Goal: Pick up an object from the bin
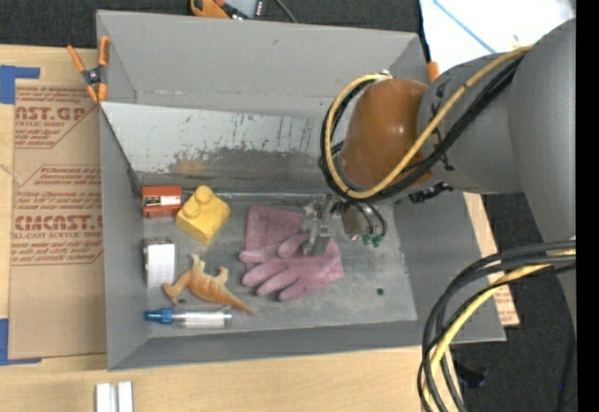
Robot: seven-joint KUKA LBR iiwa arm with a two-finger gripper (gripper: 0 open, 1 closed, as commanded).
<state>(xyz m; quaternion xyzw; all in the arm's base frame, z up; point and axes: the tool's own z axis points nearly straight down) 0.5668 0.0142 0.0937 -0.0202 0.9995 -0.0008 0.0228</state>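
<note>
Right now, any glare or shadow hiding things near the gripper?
Camera view: no glare on the bin floor; the arm throws only a soft shadow by the gripper, so the pink glove under it is plainly visible; block and dinosaur at left are evenly lit.

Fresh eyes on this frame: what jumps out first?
The pink glove lying flat in the middle of the bin, with the gripper over its right part. Left of it, a yellow toy block sits toward the back and an orange toy dinosaur toward the front.
</note>
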